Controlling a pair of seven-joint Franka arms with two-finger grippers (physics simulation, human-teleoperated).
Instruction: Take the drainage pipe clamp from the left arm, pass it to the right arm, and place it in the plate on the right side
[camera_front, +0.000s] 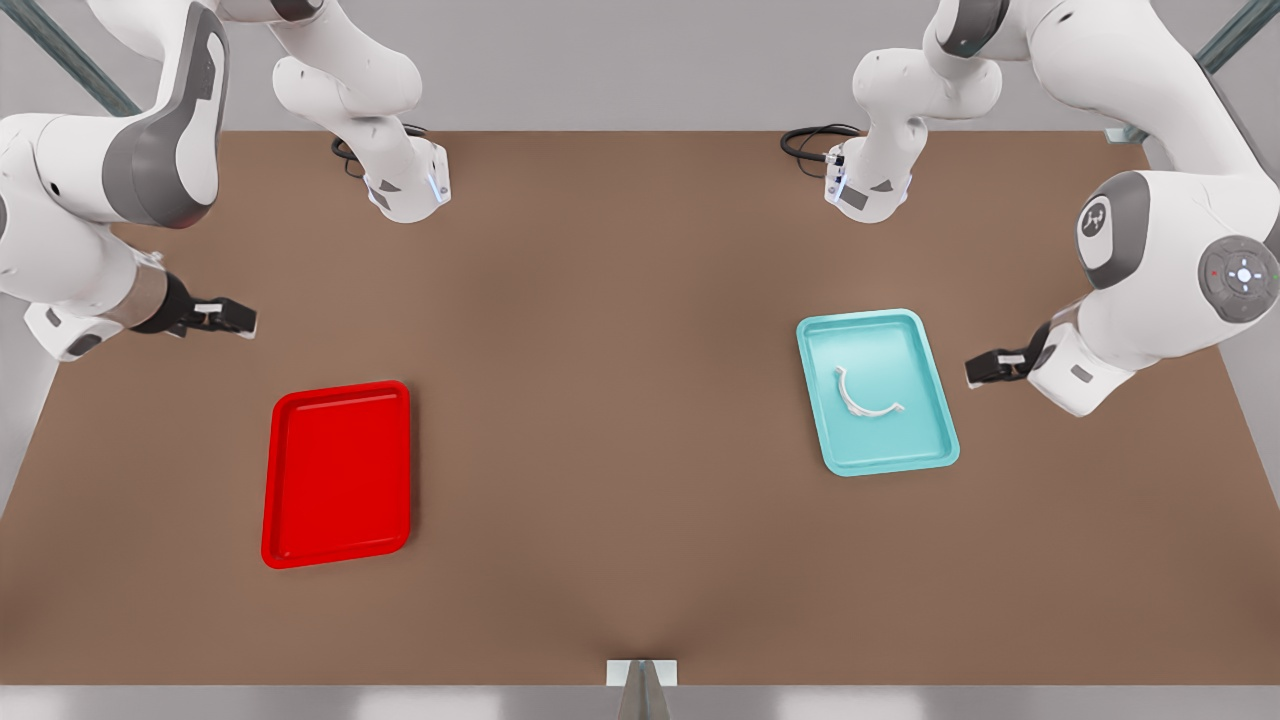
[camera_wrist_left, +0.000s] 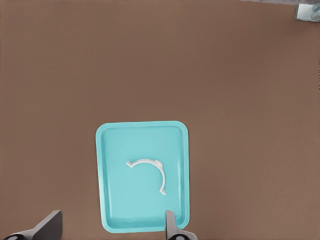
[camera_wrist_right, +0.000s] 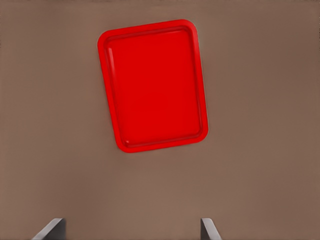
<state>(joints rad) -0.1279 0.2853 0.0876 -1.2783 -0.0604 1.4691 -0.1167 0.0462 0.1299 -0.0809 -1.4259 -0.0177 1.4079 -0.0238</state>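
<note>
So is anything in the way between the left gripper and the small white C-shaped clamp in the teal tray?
Nothing visible: the open left gripper hangs above the teal tray, the white clamp lying exposed.

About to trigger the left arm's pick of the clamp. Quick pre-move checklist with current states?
1. Drainage pipe clamp lies loose in the teal tray: ok.
2. Left gripper open, holding nothing: ok.
3. Left gripper down on the clamp: not ok, it hangs above the tray.
4. Right gripper open, waiting above the plate: ok.
5. Plate bare inside: ok.
6. Table between the trays free for the handover: ok.
</note>
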